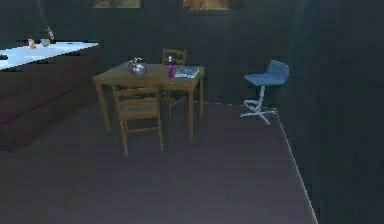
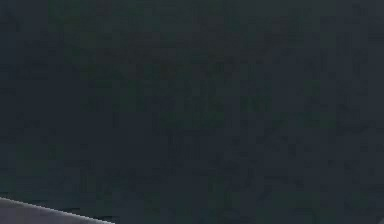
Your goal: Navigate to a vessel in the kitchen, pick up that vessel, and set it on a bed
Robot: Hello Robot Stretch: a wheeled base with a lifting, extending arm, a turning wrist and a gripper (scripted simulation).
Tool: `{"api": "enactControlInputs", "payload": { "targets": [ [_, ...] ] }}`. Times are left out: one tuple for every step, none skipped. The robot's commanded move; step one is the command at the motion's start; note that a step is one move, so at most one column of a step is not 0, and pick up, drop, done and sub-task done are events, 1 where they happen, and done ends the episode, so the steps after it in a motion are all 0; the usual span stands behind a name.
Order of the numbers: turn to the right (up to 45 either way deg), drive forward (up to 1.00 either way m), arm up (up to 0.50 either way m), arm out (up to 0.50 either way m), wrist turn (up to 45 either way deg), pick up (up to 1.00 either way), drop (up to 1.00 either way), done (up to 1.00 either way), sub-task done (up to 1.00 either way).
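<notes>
Facing wooden tabletop (image 1: pixel 155 79): you see grey kettle-like vessel (image 1: pixel 137 67) standing on it, magenta bottle (image 1: pixel 171 71) apart, rightward; contents not discernible. State of tool: you cannot tell.

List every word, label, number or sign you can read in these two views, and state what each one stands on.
None can be read.
The left wall picture and the right wall picture show no legible text.
The flat blue thing on the wooden table is too small to show any print.
The dark wall bears no writing.
</notes>
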Motion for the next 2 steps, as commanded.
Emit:
{"api": "enactControlInputs", "payload": {
  "targets": [
    [0.0, 1.0, 0.0, 0.0, 0.0, 0.0, 0.0, 0.0, 0.0],
    [9.0, 0.0, 0.0, 0.0, 0.0, 0.0, 0.0, 0.0, 0.0]
  ]
}}
